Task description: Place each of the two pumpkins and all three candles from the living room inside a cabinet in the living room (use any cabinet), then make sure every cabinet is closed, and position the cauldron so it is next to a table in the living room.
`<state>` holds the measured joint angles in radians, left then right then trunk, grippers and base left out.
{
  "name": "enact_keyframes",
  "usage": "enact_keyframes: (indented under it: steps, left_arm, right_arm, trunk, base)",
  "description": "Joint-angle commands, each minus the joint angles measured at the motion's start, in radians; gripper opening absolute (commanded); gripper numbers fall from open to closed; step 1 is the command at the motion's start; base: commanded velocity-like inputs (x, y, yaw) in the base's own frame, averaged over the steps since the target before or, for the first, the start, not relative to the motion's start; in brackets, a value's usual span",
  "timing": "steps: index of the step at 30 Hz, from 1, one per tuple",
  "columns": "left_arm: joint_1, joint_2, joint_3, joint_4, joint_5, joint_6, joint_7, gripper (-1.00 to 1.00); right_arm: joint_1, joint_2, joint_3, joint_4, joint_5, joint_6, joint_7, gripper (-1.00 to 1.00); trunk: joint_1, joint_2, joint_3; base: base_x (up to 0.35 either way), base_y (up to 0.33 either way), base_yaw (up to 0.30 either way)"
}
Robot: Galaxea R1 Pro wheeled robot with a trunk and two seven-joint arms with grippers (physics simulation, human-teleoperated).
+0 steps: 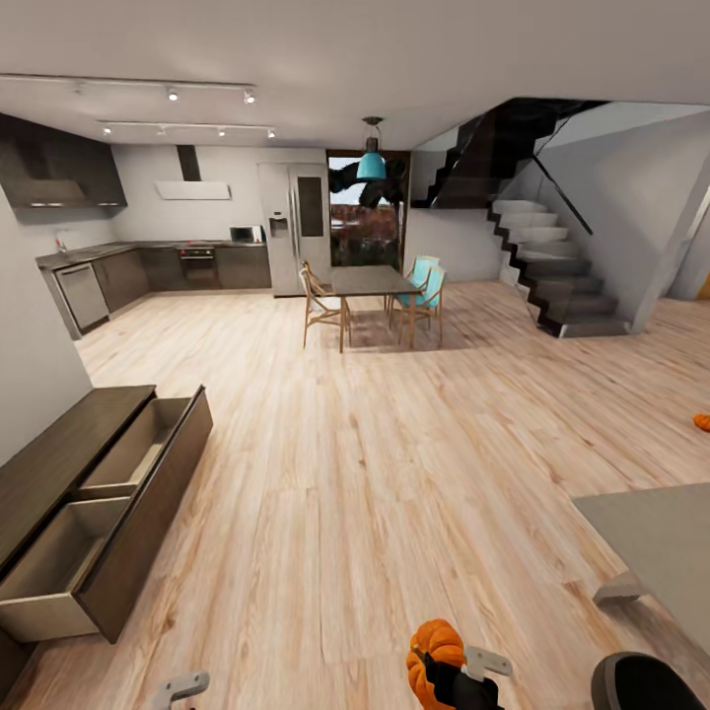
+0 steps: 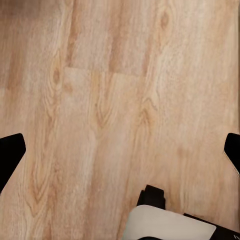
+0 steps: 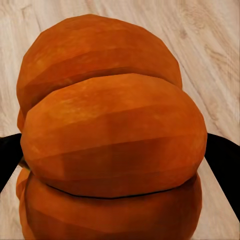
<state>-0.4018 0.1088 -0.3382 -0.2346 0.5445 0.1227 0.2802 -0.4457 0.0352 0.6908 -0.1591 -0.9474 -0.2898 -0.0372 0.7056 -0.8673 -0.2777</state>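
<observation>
We hold one pumpkin (image 1: 435,646) in our right pincer (image 1: 456,671), low down over the wood floor (image 1: 375,493). The pincer is clamped on it from both sides. From the head view the pumpkin looks tipped, with its dark stem end toward the pincer, but we cannot tell just how it points. The right wrist view shows what the head view does not: the pumpkin (image 3: 112,135) up close, with fat orange ribs running across, and a black finger (image 3: 225,160) pressed at each side.

The other pumpkin (image 1: 702,422) sits on the floor far off from the cabinet, past the grey surface (image 1: 661,542). We see just a bit of it at the picture's edge.

The cabinet (image 1: 89,503) is long, low and dark brown. It stands by the wall, across the floor from the grey surface. Two of its drawers are pulled open, and their insides are pale. The near drawer (image 1: 54,572) and the far drawer (image 1: 148,444) look bare inside.

Our left pincer (image 1: 177,687) hangs over the floor on the cabinet's side of the held pumpkin. In the left wrist view its black fingers (image 2: 10,155) are wide apart with bare wood floor (image 2: 110,100) between them.

Behind the cabinet is a kitchen (image 1: 148,266). A dining table (image 1: 370,286) with chairs stands farther back, under a blue lamp (image 1: 371,163). Stairs (image 1: 552,266) go up past the dining table.
</observation>
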Motion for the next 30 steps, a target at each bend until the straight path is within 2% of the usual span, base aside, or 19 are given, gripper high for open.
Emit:
enact_keyframes:
  steps: [1, 20, 22, 25, 30]
  left_arm:
    - [0.0, 0.001, -0.009, -0.003, 0.006, 0.006, 0.007, 1.0]
    - [0.0, 0.001, -0.009, -0.003, 0.005, 0.0, 0.007, 1.0]
    - [0.0, 0.001, -0.009, -0.002, 0.008, -0.031, 0.007, 1.0]
    - [0.0, 0.001, -0.008, 0.019, 0.012, -0.119, 0.007, 1.0]
    - [0.0, 0.002, -0.008, 0.033, 0.015, -0.182, 0.007, 1.0]
  right_arm:
    - [-0.001, 0.0, 0.009, -0.001, -0.005, -0.003, -0.006, -1.0]
    - [-0.001, 0.001, 0.009, 0.001, -0.005, -0.005, -0.007, -1.0]
    - [-0.001, 0.001, 0.009, 0.001, -0.006, -0.005, -0.007, -1.0]
    - [-0.001, 0.002, 0.009, 0.001, -0.006, -0.006, -0.007, -1.0]
    - [-0.001, 0.002, 0.009, 0.001, -0.007, -0.006, -0.007, -1.0]
  trunk:
    - [0.001, -0.001, -0.001]
    - [0.001, -0.001, -0.001]
    - [0.001, -0.001, -0.001]
    - [0.001, -0.001, -0.001]
    - [0.001, -0.001, -0.001]
  base:
    - [0.332, 0.0, 0.0]
    - [0.332, 0.0, 0.0]
    - [0.332, 0.0, 0.0]
    - [0.332, 0.0, 0.0]
    - [0.332, 0.0, 0.0]
